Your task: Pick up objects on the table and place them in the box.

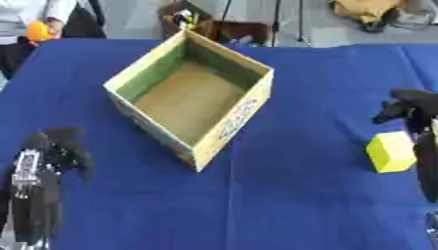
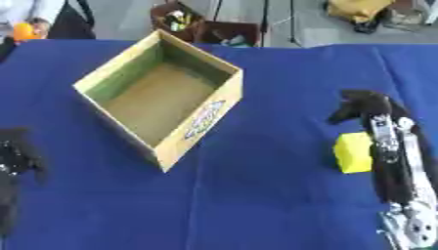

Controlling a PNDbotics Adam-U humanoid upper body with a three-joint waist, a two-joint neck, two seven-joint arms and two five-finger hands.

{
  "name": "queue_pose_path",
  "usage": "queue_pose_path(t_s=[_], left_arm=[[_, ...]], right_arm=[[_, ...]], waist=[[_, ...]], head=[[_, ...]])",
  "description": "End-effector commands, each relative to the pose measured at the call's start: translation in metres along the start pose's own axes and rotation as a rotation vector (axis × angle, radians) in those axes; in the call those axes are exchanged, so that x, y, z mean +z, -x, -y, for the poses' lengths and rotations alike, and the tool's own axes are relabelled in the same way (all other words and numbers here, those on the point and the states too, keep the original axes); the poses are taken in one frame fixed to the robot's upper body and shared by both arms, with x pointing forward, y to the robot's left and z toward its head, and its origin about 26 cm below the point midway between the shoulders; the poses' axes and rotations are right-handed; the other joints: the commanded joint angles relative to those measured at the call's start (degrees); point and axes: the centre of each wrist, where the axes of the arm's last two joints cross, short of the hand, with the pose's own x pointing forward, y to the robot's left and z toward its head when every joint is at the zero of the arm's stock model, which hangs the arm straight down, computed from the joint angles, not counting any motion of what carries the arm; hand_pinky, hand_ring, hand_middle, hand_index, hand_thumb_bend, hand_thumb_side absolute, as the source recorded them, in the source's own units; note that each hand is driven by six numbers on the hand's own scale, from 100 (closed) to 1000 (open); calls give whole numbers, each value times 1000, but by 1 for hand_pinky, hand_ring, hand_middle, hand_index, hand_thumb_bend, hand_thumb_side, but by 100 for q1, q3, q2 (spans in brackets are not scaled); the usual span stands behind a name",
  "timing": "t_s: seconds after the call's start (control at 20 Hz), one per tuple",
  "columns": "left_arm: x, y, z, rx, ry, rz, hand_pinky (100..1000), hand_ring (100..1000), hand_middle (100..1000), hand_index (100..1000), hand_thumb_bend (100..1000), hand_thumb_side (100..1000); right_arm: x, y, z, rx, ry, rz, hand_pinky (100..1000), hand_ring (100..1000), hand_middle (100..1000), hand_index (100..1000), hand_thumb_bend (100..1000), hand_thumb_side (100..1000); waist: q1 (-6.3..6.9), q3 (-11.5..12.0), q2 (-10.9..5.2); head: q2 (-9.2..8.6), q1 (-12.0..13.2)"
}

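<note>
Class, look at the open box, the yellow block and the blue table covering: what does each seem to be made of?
Box: likely cardboard; thin flat walls, matte tan inside, printed outer side.
Yellow block: perhaps foam or plastic; uniform matte colour, soft-looking edges; cannot tell which.
Blue table covering: probably cloth; matte, with faint creases.

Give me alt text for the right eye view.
An open, empty cardboard box sits on a blue table. The robot's right hand is beside a yellow block; its left hand shows at the left edge.
</note>
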Motion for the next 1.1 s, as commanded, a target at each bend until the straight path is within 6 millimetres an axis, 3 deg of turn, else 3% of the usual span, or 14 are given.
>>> queue_pose_path(t_s=[0.05,0.4,0.55,0.9,0.95,1.0,1.1], left_arm=[[-3,-6,-2,-6,4,26,227,375,389,656,100,975],[-3,-6,-2,-6,4,26,226,375,389,656,100,976],[-3,-6,-2,-6,4,24,226,375,389,656,100,977],[-1,-5,-4,-18,5,16,226,375,389,656,100,976],[-1,-5,-4,-20,5,15,226,375,389,656,100,975],[-1,-5,-4,-20,6,15,226,375,389,656,100,974],[-1,-5,-5,-22,7,15,225,375,389,656,100,972]], right_arm=[[-4,-6,1,4,-6,28,846,534,493,718,100,880],[-3,-6,1,6,-8,27,846,535,495,719,100,877],[-5,-7,9,45,-10,43,836,560,524,742,100,813],[-8,-18,76,485,-160,171,782,616,614,802,100,615],[-8,-20,84,552,-191,176,775,630,630,814,100,651],[-8,-22,90,613,-221,178,773,636,641,820,100,575],[-8,-26,100,720,-278,174,767,651,660,828,100,548]], waist=[[-1,10,-93],[-6,15,-95],[-10,-1,-97],[-40,-63,-142],[-39,-68,-149],[-36,-70,-156],[-26,-74,-167]], head=[[-57,8],[-70,-10],[-67,-19],[-6,-33],[1,-46],[6,-56],[9,-69]])
